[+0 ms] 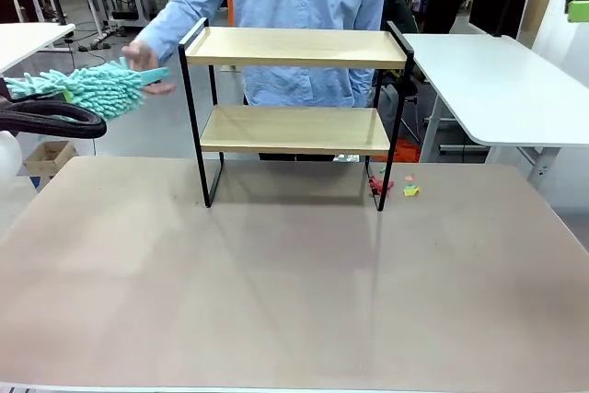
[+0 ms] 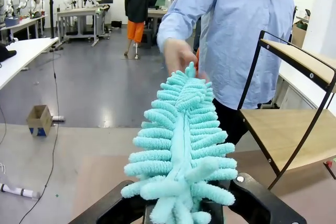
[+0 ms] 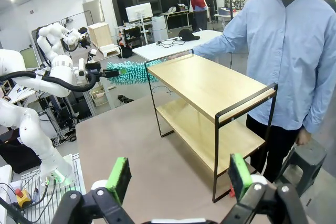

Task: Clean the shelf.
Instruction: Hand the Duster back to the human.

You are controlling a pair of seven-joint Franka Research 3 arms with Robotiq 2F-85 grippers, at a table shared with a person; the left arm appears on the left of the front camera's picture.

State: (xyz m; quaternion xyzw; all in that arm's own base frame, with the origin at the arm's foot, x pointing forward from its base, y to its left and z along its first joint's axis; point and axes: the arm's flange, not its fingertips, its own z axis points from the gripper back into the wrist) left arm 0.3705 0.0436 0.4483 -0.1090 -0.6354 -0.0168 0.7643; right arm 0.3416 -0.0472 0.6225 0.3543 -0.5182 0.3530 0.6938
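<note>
White robot arm (image 3: 37,77) built from rounded glossy segments, with a black cable looping along it. The right tool (image 3: 178,179) is black with two bright green finger pads. The person (image 3: 286,51) wears a light blue long-sleeved button shirt and dark trousers.

Bright, even overhead indoor light. Soft shadow under the shelf (image 1: 294,89) on the table (image 1: 294,273), faint sheen there. Person's hand (image 2: 178,56) beyond the left gripper (image 2: 184,208) motion-blurred; wrist views bow at edges.

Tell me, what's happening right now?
Left gripper shut on teal duster; person's hand at its far end. Right gripper open. Shelf bare, unobstructed.
</note>
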